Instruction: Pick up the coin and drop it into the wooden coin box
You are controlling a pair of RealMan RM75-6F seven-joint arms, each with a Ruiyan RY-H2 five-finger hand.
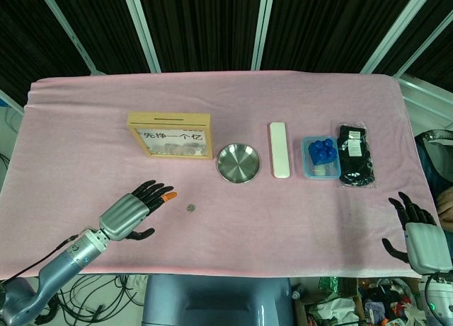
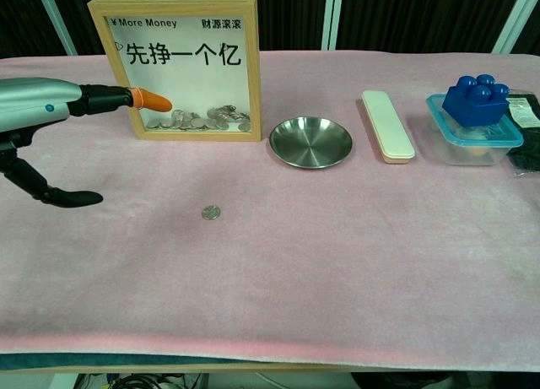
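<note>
A small silver coin (image 1: 190, 208) (image 2: 210, 213) lies flat on the pink cloth, in front of the wooden coin box (image 1: 170, 135) (image 2: 186, 64), which stands upright with a glass front, printed characters and several coins inside. My left hand (image 1: 134, 211) (image 2: 51, 119) hovers to the left of the coin with fingers spread and nothing in it; one fingertip (image 2: 152, 99) is orange. My right hand (image 1: 417, 230) hovers open at the table's right front edge, far from the coin.
A round steel dish (image 1: 238, 163) (image 2: 310, 141) sits right of the box. Further right lie a white oblong case (image 1: 279, 149) (image 2: 387, 124), a clear tub with a blue block (image 1: 322, 155) (image 2: 474, 119) and a black packet (image 1: 354, 155).
</note>
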